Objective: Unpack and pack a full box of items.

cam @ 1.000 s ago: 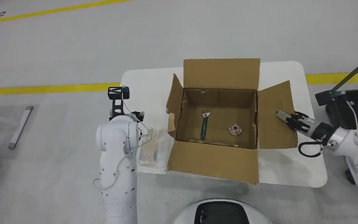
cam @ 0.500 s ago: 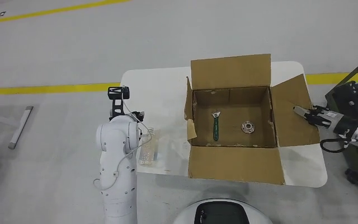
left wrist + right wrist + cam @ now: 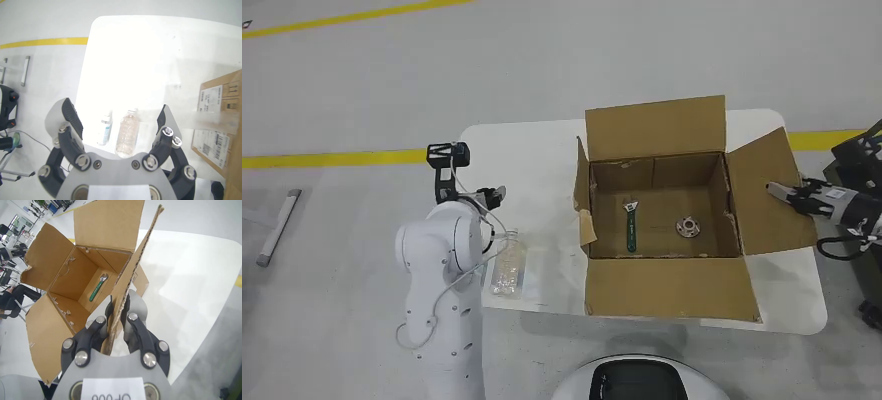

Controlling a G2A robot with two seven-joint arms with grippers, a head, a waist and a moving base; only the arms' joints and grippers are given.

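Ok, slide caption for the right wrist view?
Right claw pinching a flap of the open box, green wrench lying inside.

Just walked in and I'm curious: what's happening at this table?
The robot's right end effector is shut on the side flap of the cardboard box. Inside lie a green-handled wrench and a small metal flange. The left end effector hangs open near a clear plastic bottle and a spray bottle on the white table.

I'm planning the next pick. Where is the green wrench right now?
In the top view the green wrench lies on the floor of the open cardboard box, to the left of the round metal flange.
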